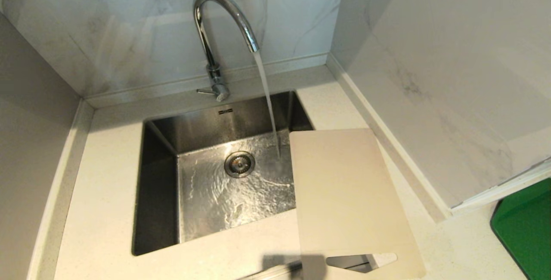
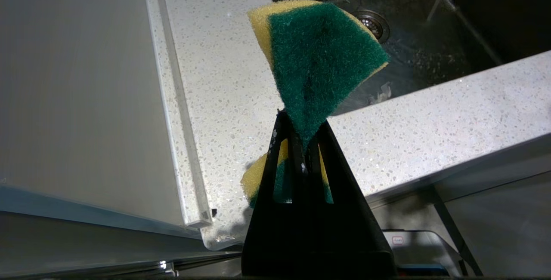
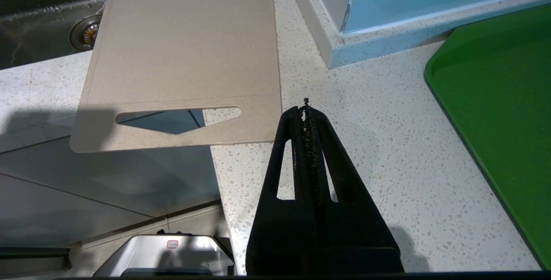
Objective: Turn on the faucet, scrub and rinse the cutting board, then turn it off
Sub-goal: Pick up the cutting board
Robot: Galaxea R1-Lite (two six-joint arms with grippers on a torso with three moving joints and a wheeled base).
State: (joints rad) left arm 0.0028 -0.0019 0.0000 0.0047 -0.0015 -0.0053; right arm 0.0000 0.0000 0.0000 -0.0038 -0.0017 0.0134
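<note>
The chrome faucet stands behind the steel sink, and water runs from its spout into the basin. Its thin lever sticks out at the base. The pale beige cutting board lies on the counter right of the sink, partly over the basin, its slot handle over the counter's front edge. My left gripper is shut on a folded yellow-and-green sponge, raised near the counter's front edge. My right gripper is shut and empty, just right of the cutting board. Neither arm shows in the head view.
A bright green flat tray lies at the far right of the speckled white counter. Marble walls close in behind and to the right. The drain sits mid-basin with water swirling round it.
</note>
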